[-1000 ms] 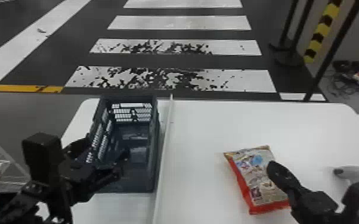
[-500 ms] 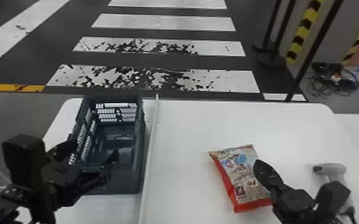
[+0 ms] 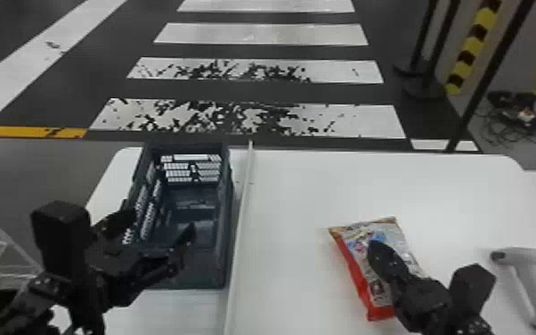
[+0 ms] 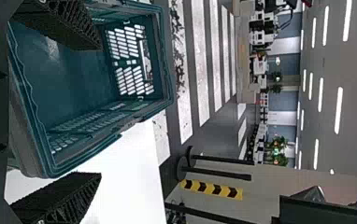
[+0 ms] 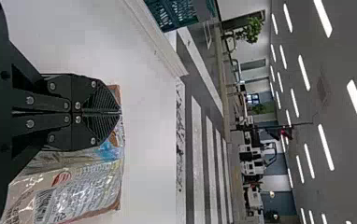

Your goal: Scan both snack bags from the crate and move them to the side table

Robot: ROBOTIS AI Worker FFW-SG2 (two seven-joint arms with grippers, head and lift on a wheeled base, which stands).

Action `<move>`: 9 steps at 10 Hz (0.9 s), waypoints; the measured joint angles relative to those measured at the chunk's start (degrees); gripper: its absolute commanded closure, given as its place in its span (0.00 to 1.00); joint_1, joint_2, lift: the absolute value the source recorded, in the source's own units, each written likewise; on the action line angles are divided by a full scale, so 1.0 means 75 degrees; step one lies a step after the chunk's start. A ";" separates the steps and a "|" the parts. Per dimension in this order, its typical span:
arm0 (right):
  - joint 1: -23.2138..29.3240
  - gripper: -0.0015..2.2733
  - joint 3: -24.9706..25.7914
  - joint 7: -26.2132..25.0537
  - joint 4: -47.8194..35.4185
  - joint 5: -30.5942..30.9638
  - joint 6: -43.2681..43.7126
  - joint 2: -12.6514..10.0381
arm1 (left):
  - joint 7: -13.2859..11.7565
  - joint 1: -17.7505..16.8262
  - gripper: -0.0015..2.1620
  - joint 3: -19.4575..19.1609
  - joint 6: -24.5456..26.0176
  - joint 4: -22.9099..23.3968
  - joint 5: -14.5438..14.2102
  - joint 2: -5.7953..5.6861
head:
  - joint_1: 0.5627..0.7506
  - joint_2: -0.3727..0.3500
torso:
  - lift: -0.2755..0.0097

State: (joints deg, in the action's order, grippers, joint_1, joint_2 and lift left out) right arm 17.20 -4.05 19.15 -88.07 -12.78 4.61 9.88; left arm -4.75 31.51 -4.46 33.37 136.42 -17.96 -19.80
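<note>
A dark crate (image 3: pixel 229 249) is set on a white table (image 3: pixel 298 187) and is taken here as the landmark. The left gripper (image 3: pixel 161 225) is held over the near end of the crate. Its fingers are spread wide, and a clear gap is left between them in the left wrist view. Whether the crate is touched by them cannot be told.

One snack bag (image 3: pixel 358 249), silver with a red edge, is laid on the table, well apart from the crate on its right. A barcode is printed on it, as seen in the right wrist view. The right gripper (image 3: pixel 376 249) is placed at the bag, also well to the right of the crate. Its fingers are closed against each other, and part of the bag is covered by them; whether the bag is touched cannot be told.

Farther to the right of the crate, past the bag, a grey hand scanner (image 3: pixel 521 258) is laid on the table. Just beside the crate's right wall, the table is crossed lengthwise by a pale strip (image 3: pixel 238 222). Beyond the crate, the dark floor is marked with worn white stripes (image 3: pixel 245 118). Beyond it to the right, loose cables (image 3: pixel 521 118) are heaped on the floor.
</note>
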 measured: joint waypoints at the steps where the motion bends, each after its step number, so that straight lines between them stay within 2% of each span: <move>1: -0.0195 0.98 -0.0068 -0.0047 0.0219 0.0046 0.0000 -0.0005 | 0.0000 0.0022 0.01 -0.0022 -0.0045 -0.0025 -0.0005 -0.0019 | 0.70 0.60 | 0.63; 9: -0.0581 0.98 0.0319 -0.0350 0.0902 0.0101 0.0040 -0.0003 | -0.0013 -0.0087 0.01 -0.0002 -0.0144 -0.0215 -0.0031 -0.0009 | 0.70 0.53 | 0.63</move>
State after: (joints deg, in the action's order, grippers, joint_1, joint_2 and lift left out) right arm 12.84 -1.66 16.52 -81.30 -12.02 4.91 9.86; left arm -4.85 30.85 -4.48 32.29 134.81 -18.19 -19.86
